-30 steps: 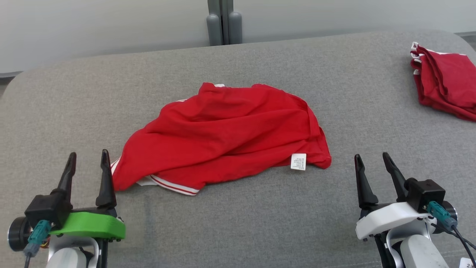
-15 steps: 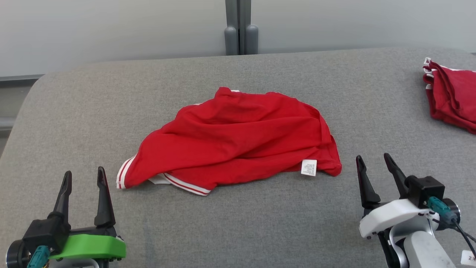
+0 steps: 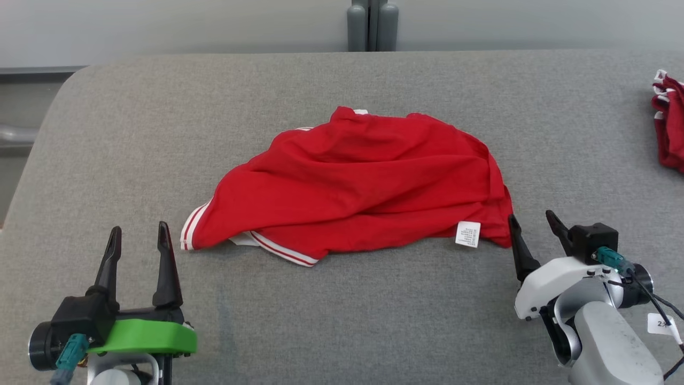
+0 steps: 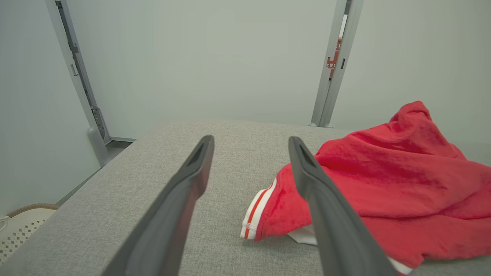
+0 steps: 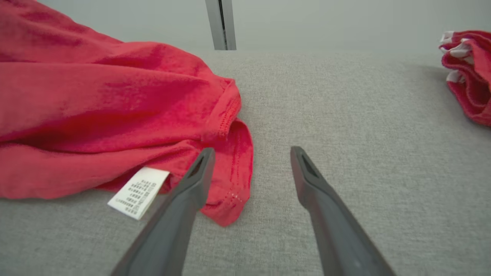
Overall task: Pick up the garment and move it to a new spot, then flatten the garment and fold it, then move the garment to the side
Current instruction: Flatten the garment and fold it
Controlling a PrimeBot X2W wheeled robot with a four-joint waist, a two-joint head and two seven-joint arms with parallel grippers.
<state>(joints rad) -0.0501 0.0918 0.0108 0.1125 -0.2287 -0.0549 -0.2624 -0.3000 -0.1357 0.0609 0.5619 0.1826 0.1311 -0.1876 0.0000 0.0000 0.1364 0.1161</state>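
Lighting: bright, even, diffuse from overhead, as I read it. Shadows: soft, thin, beneath the garment (image 3: pixel 358 182) hem on the table (image 3: pixel 342 321). Head view: sharp throughout. Wrist views: wide-angle, wall post (image 4: pixel 78 76) leaning at the edge; left gripper (image 4: pixel 250 140) goes soft near my lens, red fabric slightly blurred.

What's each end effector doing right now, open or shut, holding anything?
Left end effector: open, holding nothing, near the red garment.
Right end effector: open, holding nothing, by the garment's corner.

Garment (image 3: pixel 363 182) mid-table (image 3: pixel 342 321); second garment (image 3: pixel 669 125) far right; grippers flanking.
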